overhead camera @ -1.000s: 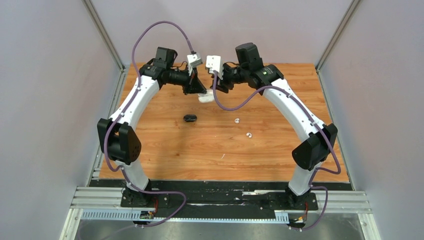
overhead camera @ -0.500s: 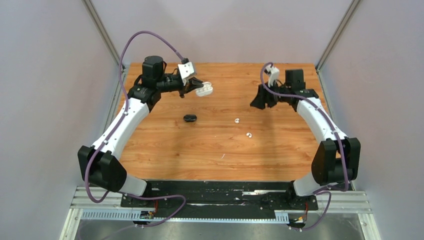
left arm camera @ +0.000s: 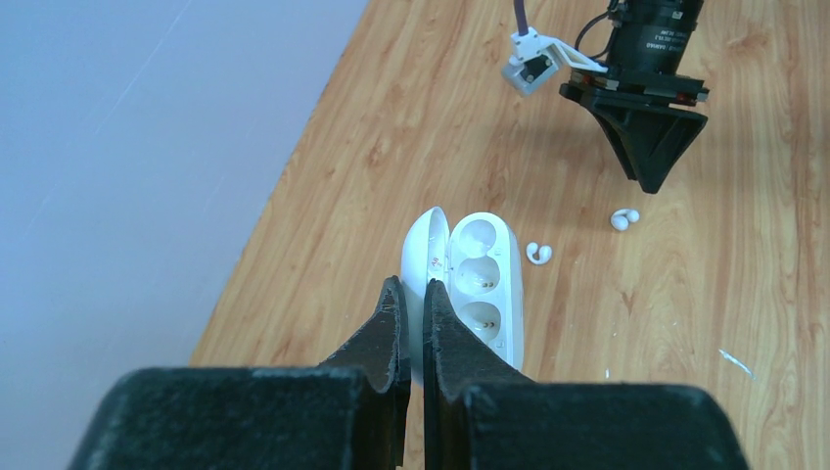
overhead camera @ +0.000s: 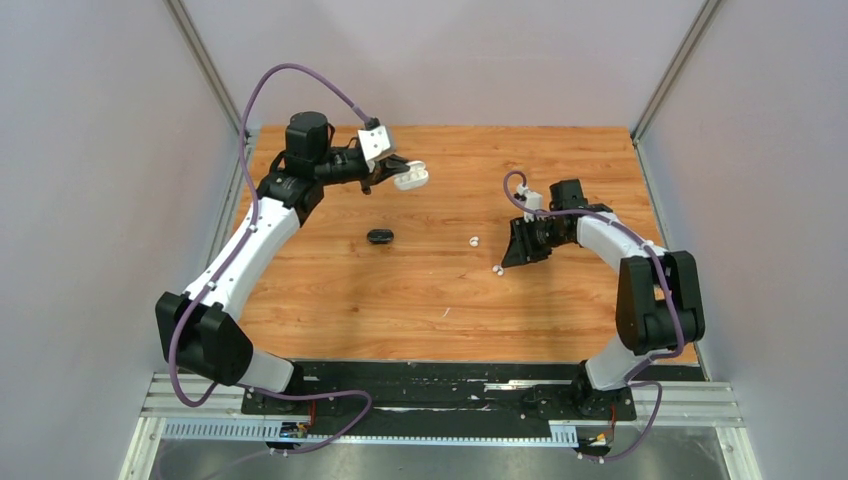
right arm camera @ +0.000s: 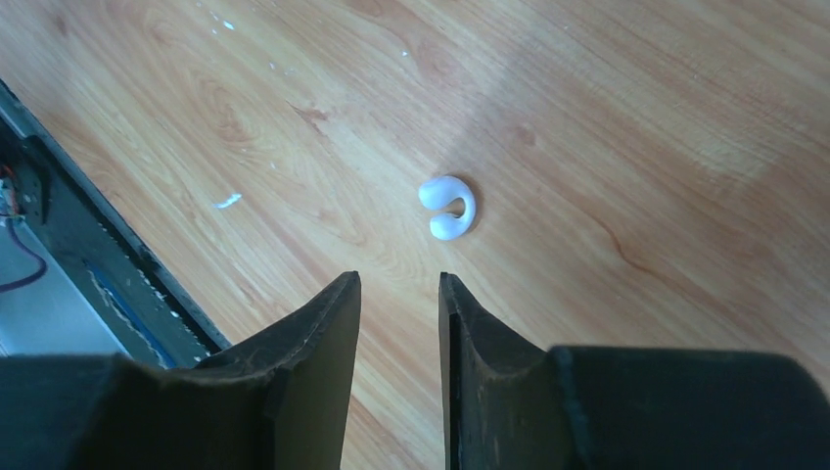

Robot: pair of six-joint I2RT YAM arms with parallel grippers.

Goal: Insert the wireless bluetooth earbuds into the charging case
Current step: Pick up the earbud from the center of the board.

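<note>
My left claw (overhead camera: pixel 392 172) is pressed nearly together, pinching the white case (overhead camera: pixel 410 177) by the thin edge of what looks like its lid; the case hangs open above the far part of the wooden table (overhead camera: pixel 400 310), left of centre. In the left wrist view the case (left arm camera: pixel 484 284) sticks out just past my fingertips (left arm camera: pixel 445 328), with its lid standing up on the left and the tray with its round wells facing the camera.

My right claw (overhead camera: pixel 512 255) points down at the table on the right side, well apart from the case; its jaws are spread with a moderate gap and nothing is between them. One white earbud (overhead camera: pixel 497 269) lies on the wood just beside that claw's tip, on the side toward me. In the right wrist view this earbud (right arm camera: pixel 448 207) sits just ahead of the claw (right arm camera: pixel 398 284), a little right of the gap's line; it is curled like a small hook, and neither finger touches it.

The second white earbud (overhead camera: pixel 474 241) lies near the first, a bit farther from me and more toward the middle; from the left wrist it shows between the case and the right claw (left arm camera: pixel 651 171). A small black case (overhead camera: pixel 379 236) rests shut on the table, below the held white one and well apart from both earbuds.
</note>
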